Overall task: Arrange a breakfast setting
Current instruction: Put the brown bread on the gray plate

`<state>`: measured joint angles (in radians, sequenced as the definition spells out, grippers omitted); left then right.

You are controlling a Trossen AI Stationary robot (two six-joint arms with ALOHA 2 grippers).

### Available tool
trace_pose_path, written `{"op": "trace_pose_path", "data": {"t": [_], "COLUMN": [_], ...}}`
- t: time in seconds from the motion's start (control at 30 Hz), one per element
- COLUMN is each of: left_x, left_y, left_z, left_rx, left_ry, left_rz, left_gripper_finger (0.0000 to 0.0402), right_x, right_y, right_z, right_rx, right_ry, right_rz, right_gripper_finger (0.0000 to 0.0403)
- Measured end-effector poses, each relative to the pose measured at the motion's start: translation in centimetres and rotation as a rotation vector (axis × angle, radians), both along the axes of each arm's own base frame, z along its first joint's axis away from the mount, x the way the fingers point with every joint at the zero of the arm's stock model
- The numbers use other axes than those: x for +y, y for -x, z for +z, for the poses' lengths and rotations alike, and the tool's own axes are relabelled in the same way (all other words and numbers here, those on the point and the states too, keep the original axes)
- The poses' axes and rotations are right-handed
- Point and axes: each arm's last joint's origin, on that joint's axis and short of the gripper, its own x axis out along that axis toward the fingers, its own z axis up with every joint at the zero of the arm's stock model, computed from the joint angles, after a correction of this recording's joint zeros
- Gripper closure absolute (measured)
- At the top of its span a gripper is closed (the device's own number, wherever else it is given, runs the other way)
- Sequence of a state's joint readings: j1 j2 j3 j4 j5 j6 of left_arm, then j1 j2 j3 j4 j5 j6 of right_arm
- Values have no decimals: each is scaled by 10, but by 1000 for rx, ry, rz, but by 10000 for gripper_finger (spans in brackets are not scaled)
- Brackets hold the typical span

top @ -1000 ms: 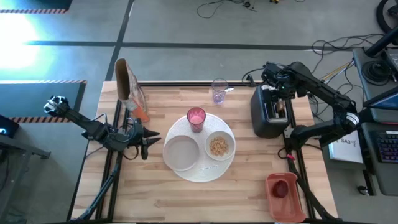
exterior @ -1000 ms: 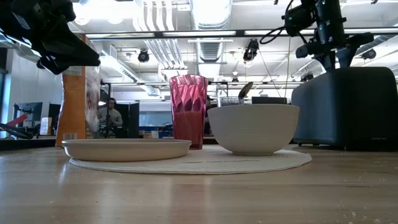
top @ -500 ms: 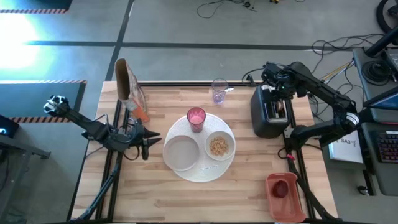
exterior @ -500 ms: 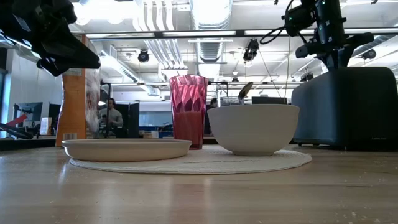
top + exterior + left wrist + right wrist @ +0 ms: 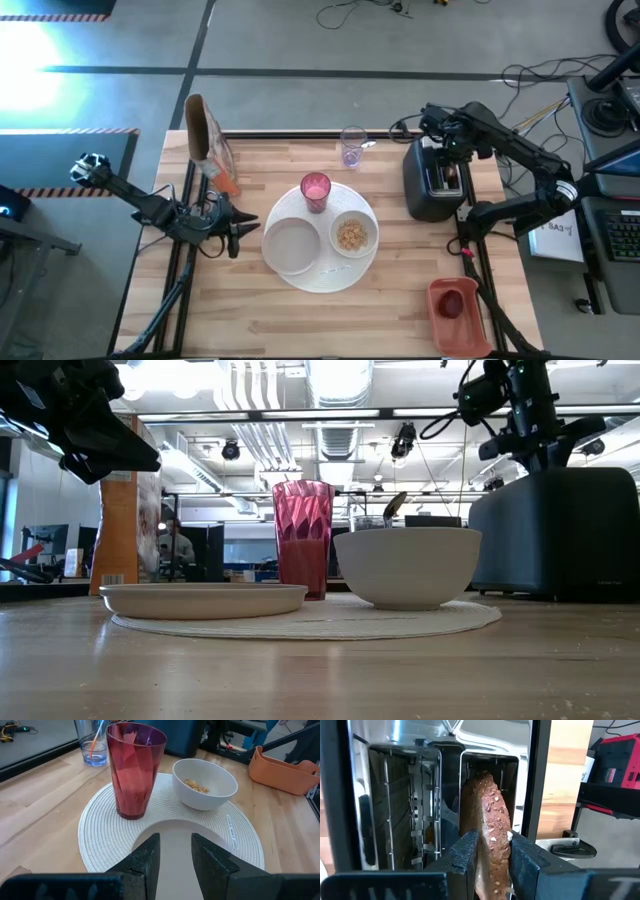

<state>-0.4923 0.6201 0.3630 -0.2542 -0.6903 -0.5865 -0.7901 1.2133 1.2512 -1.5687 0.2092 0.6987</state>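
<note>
Seeded toast (image 5: pixel 490 825) pinched by right tool (image 5: pixel 492 857) – toaster (image 5: pixel 432 180) slot walls close around

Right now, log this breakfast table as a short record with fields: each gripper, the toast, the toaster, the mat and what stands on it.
right gripper: above the toaster, shut on the toast
toast: in one slot, its top sticking up
left gripper: at the table's left side, holding nothing
round mat: carries the small plate, pink cup and bowl
bowl: holds cereal
</note>
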Motion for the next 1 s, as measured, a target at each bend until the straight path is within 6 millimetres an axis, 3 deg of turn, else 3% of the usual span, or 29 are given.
{"op": "trace_pose_path", "data": {"t": [0.47, 0.73, 1.0], "left_x": [0, -1, -1], "left_y": [-1, -1, -1], "left_z": [1, 2, 3], "left_rx": [-15, -26, -37], "left_ry": [9, 20, 33], "left_rz": [-1, 1, 5], "left_gripper_finger": [309, 309, 309], "right_x": [0, 1, 0], "right_y": [0, 0, -3], "right_z": [-3, -3, 12], "right_rx": [9, -18, -76], "right_ry": [-9, -37, -11], "right_rz": [3, 2, 15], "right_gripper_finger": [368, 374, 374]}}
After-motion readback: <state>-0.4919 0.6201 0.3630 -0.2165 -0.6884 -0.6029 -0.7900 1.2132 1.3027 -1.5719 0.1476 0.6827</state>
